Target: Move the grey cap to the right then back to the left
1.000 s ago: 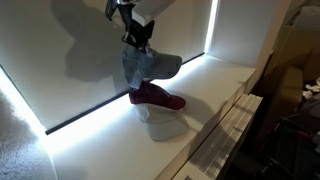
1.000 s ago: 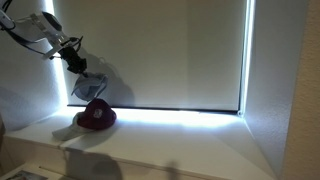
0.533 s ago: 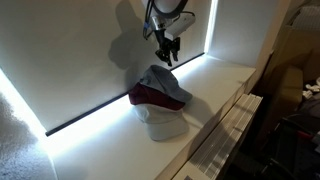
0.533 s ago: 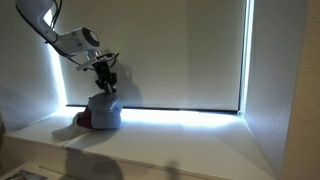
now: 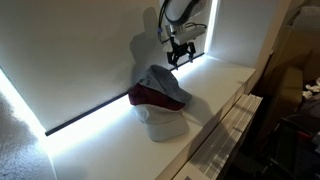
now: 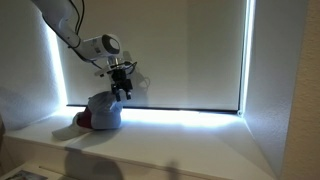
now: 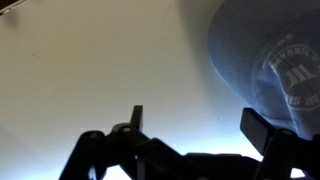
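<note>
The grey cap (image 5: 166, 84) lies on top of the maroon cap (image 5: 143, 97), which rests on a pale cap (image 5: 165, 125) on the white ledge. In both exterior views my gripper (image 5: 180, 56) hangs open, above and to one side of the stack, holding nothing. Seen from the other side, the grey cap (image 6: 106, 109) covers most of the maroon cap (image 6: 82, 120), and my gripper (image 6: 122, 91) hovers just above its crown. In the wrist view the grey cap (image 7: 268, 60), with a printed logo, fills the upper right, and the gripper (image 7: 196, 118) frames bare white surface.
A window blind (image 6: 180, 50) backs the ledge, with bright light strips along its lower edge (image 5: 90, 110). The ledge's front edge (image 5: 225, 125) drops off towards slatted panels. Bare ledge (image 6: 190, 140) stretches away from the caps.
The gripper let go of the grey cap, which dropped onto the maroon cap. The jaws went from shut to open, and the arm moved away from the stack along the blind.
</note>
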You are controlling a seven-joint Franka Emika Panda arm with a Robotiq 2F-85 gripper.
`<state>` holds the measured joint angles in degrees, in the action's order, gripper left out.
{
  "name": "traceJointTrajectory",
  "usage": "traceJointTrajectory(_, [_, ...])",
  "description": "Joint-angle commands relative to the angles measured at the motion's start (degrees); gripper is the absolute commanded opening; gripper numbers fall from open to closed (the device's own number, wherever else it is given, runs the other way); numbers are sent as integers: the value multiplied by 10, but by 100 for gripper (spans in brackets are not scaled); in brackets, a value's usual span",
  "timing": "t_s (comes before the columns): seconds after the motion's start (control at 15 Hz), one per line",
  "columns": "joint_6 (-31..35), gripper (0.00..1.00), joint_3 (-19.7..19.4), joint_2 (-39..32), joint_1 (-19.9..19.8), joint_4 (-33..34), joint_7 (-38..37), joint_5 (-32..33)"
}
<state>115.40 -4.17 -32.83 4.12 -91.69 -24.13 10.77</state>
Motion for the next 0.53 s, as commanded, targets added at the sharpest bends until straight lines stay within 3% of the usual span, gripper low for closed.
traceJointTrajectory(0.0, [25, 100, -18, 32, 0, -11, -69, -33])
traceJointTrajectory(0.2, [45, 100, -34, 81, 9, -34, -145, -36])
traceJointTrajectory(0.33, [49, 100, -48, 114, 23, -47, -219, -3])
traceJointTrajectory(0.47, [16, 100, -47, 150, 26, -54, -247, 25])
